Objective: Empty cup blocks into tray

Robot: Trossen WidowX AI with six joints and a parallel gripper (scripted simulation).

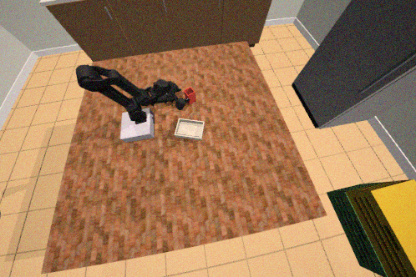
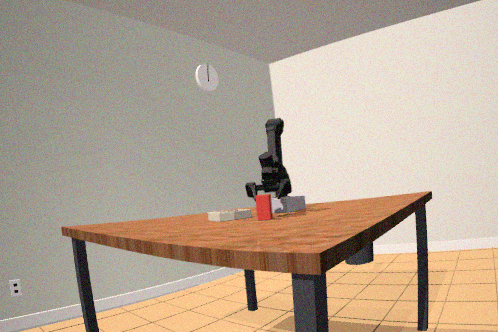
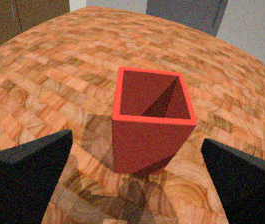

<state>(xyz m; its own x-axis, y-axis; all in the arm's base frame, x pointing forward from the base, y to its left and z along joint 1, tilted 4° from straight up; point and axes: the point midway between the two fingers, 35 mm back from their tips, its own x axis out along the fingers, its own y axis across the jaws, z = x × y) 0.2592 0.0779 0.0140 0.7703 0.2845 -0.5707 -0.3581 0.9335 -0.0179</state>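
Wrist view: end effector (image 1: 182, 97) (image 2: 268, 191) (image 3: 140, 141) wide and empty, red square cup (image 1: 190, 95) (image 2: 263, 207) (image 3: 150, 137) upright ahead; advance level, centre both fingers, then squeeze gently so it stays upright!

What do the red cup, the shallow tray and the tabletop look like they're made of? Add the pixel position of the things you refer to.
The red cup (image 1: 190, 98) (image 2: 263, 207) (image 3: 148, 145): perhaps matte plastic, given its even color and lack of bright highlights.
The cream tray (image 1: 189, 137) (image 2: 220, 216): possibly plastic or painted wood; its plain surface doesn't settle it.
The tabletop (image 1: 188, 194) (image 2: 200, 238) (image 3: 43, 90): apparently wood, with patchwork blocks and curved grain.
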